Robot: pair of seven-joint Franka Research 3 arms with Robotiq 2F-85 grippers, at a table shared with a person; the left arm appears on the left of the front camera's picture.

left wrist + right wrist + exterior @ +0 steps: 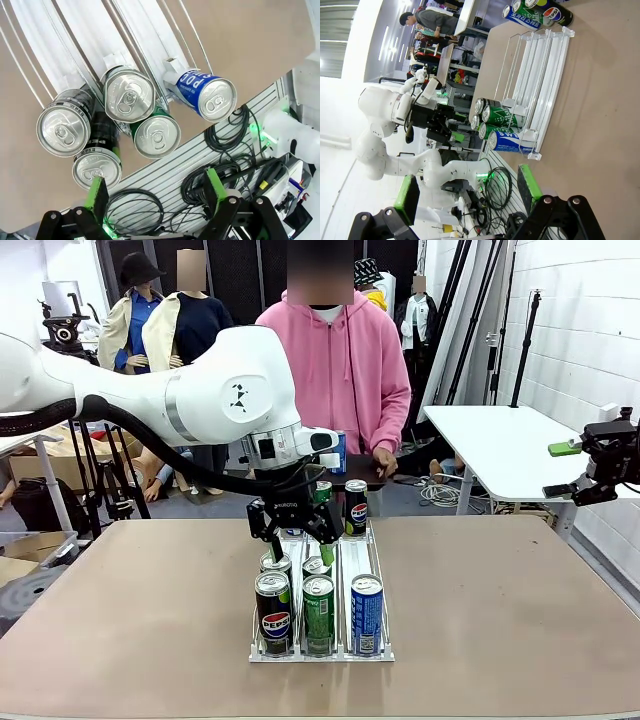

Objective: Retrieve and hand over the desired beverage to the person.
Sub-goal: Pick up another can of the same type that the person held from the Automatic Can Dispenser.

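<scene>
The left gripper (300, 548) hangs wide open over the rack (320, 655) of close-packed cans (319, 612). The right gripper (560, 469) is also wide, off to the side.

Left gripper (300, 551) hangs over rack (353, 560) mid-lanes; packed near-end cans (319, 612) block side entry (top approach open). Right lane's middle seemingly bare.
</scene>
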